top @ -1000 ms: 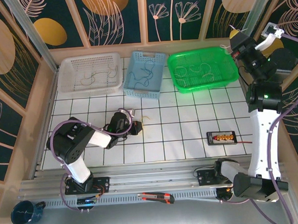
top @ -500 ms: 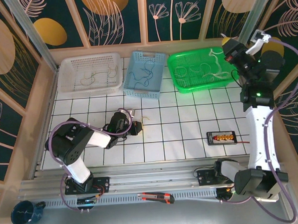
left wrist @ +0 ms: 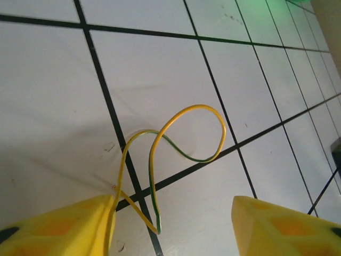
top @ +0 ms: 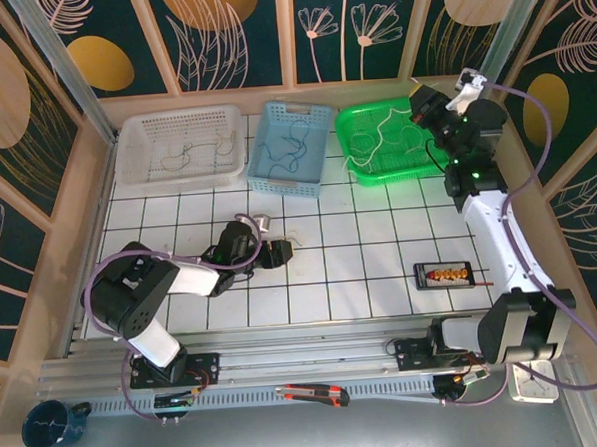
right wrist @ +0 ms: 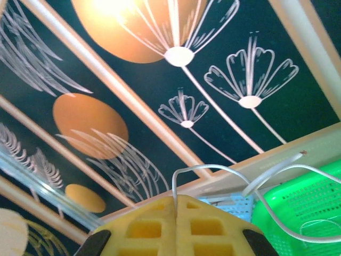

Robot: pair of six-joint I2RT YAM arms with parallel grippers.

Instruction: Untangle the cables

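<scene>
Desk [top: 380, 249]: white tiles carrying our three baskets along the far edge
Green basket [top: 396, 176]: our landmark, far right of the row; pale cables lie inside it, and the blue basket [top: 286, 184] and white basket [top: 181, 180] sit to its left, each with thin wires in it
Right pincer [right wrist: 176, 205]: clamped shut on a white cable, hovering high up by the middle of the green basket's far rim; we judge the step in hand to be dropping this cable into that basket, so the next move calls for opening the jaws over the basket, not past its rim
Left pincer [left wrist: 173, 213]: jaws well apart and gripping nothing, low over the desk, well apart from the green basket on its near left; we think it must close on the wire below it next
White cable [right wrist: 273, 172]: pale, thin, arching out of the shut jaws and trailing down into the green basket
Yellow-green cable [left wrist: 222, 130]: one thin wire lying on the desk between the left jaws, crossing itself in one open loop
</scene>
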